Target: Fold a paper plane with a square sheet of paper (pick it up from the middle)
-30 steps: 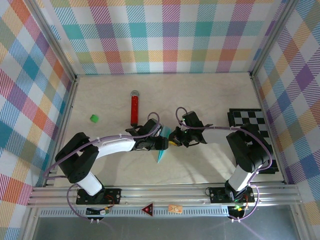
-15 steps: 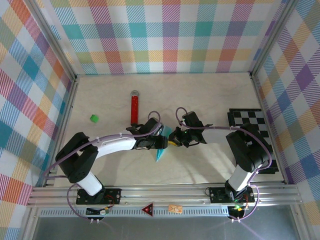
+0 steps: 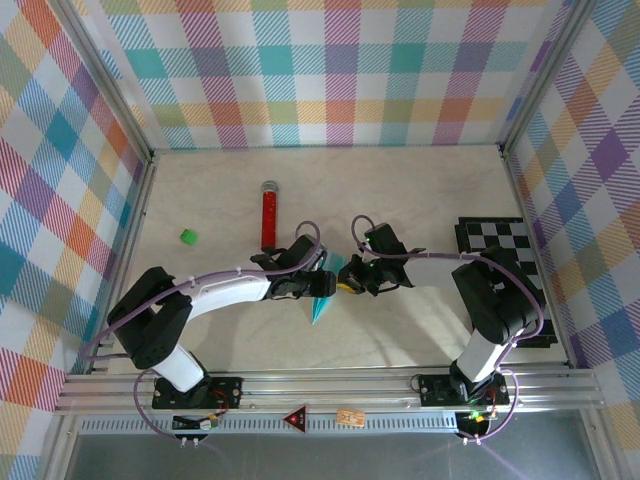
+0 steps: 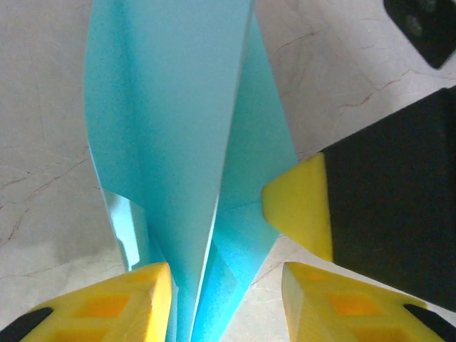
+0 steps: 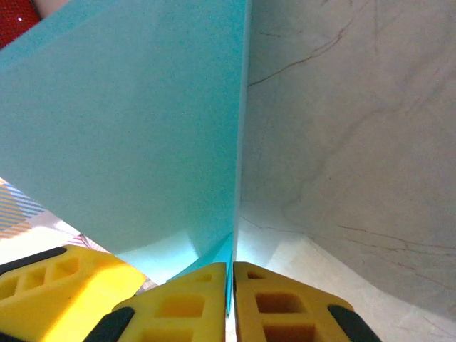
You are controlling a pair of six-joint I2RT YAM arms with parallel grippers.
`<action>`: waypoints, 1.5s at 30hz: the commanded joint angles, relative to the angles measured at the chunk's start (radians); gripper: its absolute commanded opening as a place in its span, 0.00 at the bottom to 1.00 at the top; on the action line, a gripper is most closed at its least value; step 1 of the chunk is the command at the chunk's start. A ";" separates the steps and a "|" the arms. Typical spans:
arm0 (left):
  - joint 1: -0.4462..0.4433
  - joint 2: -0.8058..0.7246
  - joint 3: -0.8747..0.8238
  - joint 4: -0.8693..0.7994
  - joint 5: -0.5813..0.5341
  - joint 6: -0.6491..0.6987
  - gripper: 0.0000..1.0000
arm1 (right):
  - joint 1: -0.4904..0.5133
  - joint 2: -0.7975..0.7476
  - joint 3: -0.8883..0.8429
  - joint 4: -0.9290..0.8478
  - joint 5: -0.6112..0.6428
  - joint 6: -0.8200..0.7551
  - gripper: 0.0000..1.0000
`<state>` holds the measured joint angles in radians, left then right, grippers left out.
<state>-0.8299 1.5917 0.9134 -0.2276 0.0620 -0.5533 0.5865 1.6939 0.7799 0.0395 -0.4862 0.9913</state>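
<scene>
I see my right gripper [image 5: 234,276] pinching the paper plane [image 4: 178,128] mid-table. My left gripper [image 4: 226,285] stands spread around its fold.

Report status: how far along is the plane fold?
Done: the paper plane is already a narrow, pointed cyan dart with lengthwise creases. In hand: the right tool pinches its folded edge, and the left tool straddles it, jaws apart. Left: probably final wing creasing, then releasing it on the table.
</scene>
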 commanded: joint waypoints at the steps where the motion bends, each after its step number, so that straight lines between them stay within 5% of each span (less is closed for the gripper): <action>1: -0.010 0.017 0.001 0.010 0.015 0.007 0.45 | 0.001 0.003 0.006 -0.013 -0.005 0.003 0.13; 29: -0.031 0.054 0.013 -0.027 -0.035 0.039 0.40 | 0.001 0.008 0.009 -0.010 -0.007 0.009 0.15; 32: -0.040 0.058 0.022 -0.038 -0.051 0.044 0.27 | 0.001 0.008 0.009 -0.010 -0.009 0.009 0.15; 40: -0.051 0.073 0.035 -0.043 -0.068 0.049 0.36 | 0.001 0.009 0.009 -0.011 -0.008 0.010 0.16; 45: -0.059 0.092 0.049 -0.082 -0.081 0.052 0.27 | 0.001 0.011 0.009 -0.009 -0.008 0.010 0.16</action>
<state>-0.8707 1.6672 0.9329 -0.2478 0.0048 -0.5102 0.5861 1.6939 0.7799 0.0364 -0.4862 0.9913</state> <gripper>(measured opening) 0.270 0.155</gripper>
